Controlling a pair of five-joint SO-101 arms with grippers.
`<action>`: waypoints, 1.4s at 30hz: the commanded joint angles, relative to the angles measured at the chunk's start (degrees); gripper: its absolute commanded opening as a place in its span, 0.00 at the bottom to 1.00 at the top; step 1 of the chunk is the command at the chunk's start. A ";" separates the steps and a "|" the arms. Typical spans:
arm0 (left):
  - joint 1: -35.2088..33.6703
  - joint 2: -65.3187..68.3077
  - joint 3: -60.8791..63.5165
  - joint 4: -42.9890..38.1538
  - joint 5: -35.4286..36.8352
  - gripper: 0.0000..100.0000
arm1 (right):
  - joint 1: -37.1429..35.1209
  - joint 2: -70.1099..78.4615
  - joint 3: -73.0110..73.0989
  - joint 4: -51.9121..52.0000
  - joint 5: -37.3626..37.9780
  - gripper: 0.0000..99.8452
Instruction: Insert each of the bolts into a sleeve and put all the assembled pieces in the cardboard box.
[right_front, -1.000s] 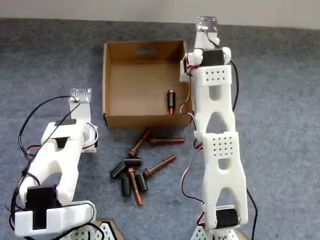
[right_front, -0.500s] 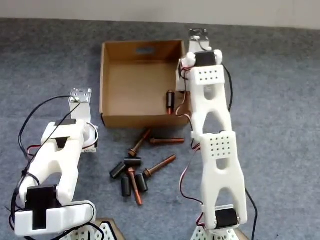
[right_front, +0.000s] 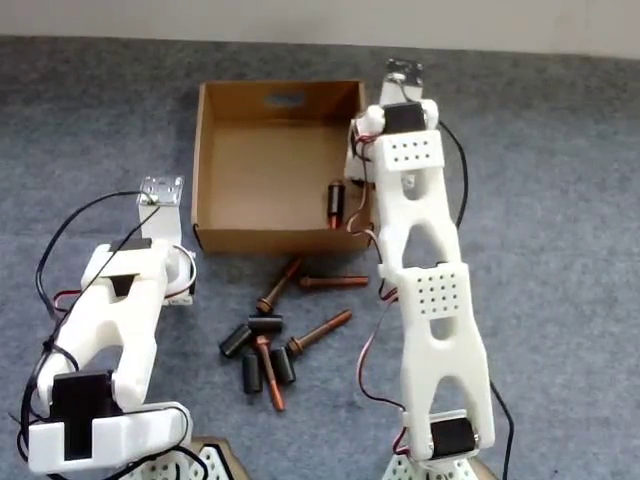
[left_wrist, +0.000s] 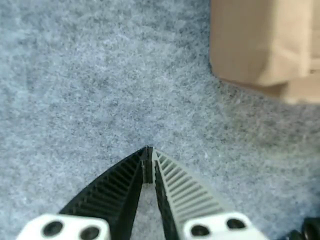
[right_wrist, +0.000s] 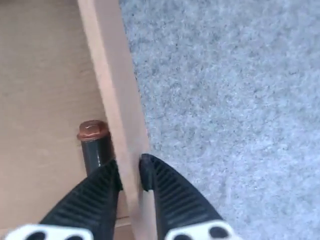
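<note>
Right claw (right_wrist: 130, 169) nipped onto the box (right_wrist: 111, 85) wall.
I reckon that's to shift the box; a finished piece (right_wrist: 94, 145) lies just beside the claw, inside. Left claw (left_wrist: 148, 154) closed, empty.

2 white arms (right_front: 432, 300), black servos (right_front: 80, 395), black and red cables (right_front: 464, 185), ribbed fingers (left_wrist: 120, 185)

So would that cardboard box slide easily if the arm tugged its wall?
Probably light: the cardboard box is thin-walled, open-topped, holding one assembled piece. Being low and wide, it would likely slide on the grey carpet rather than tip. The wall pinched by the right gripper may flex a little.
</note>
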 joint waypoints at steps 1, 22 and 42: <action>-0.57 0.31 -1.45 0.44 -0.53 0.03 | -1.10 -1.45 -0.57 0.75 0.88 0.08; -0.57 0.31 -1.45 0.44 -0.53 0.03 | -1.98 -33.98 15.69 1.10 1.23 0.13; -9.01 -0.22 -1.89 -0.79 7.21 0.03 | -23.69 -89.27 118.20 -33.27 16.44 0.13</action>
